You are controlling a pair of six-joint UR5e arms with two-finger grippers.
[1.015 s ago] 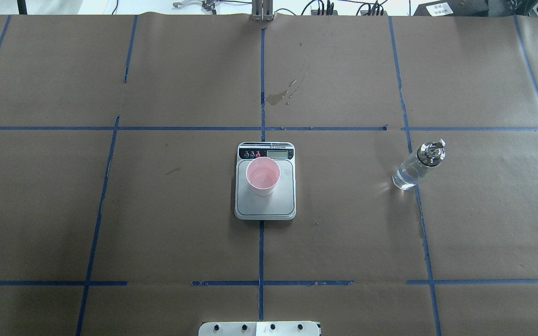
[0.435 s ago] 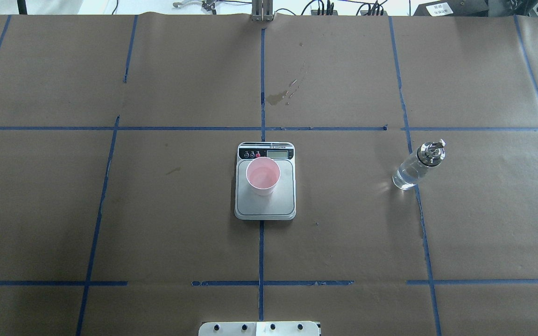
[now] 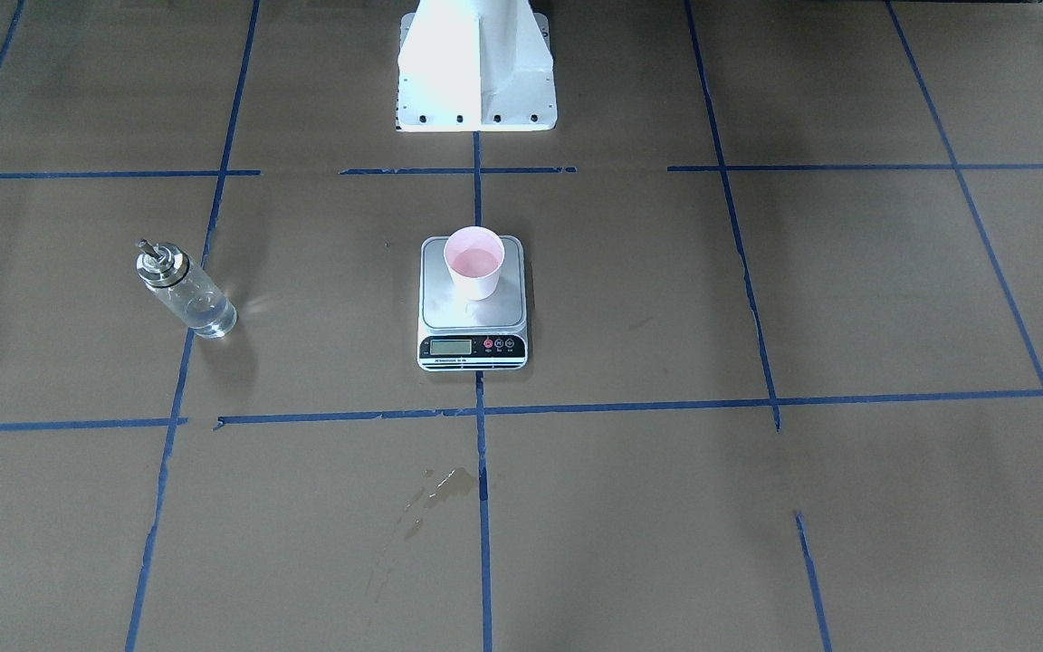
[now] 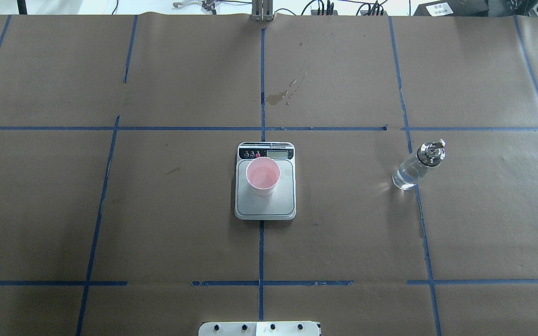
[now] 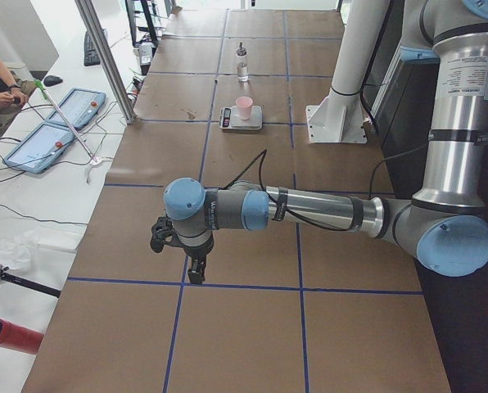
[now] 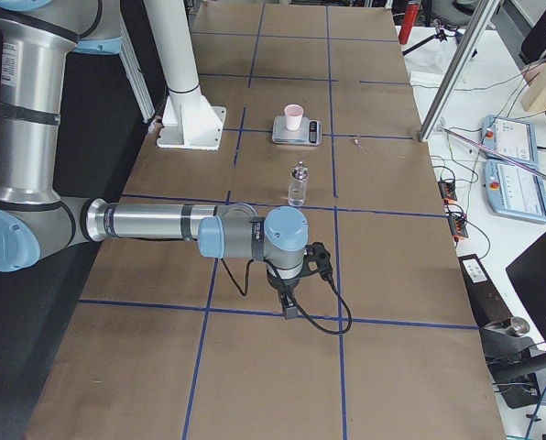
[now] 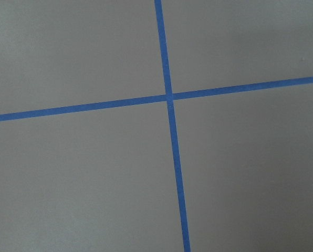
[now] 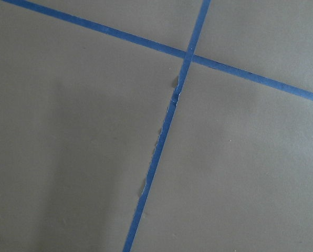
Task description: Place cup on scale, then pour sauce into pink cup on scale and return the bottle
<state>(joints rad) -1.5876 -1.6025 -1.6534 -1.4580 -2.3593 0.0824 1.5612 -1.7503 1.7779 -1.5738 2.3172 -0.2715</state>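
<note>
I see the cup point(image 4: 263, 176) standing upright on the scale point(image 4: 265, 205), near its display end. The bottle point(image 4: 411, 170), with clear sauce point(image 4: 404, 179) inside, stands on the table point(image 4: 157, 210) well apart from the scale, on the robot's right. The left claw point(image 5: 195, 274) and right claw point(image 6: 289, 312) hang far from the scale; I cannot tell how wide they are.

Blue tape cross point(image 7: 169, 97) on brown paper point(image 7: 77, 178)

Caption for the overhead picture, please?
Pink cup sits on the scale; the bottle stands apart on taped brown paper.
</note>
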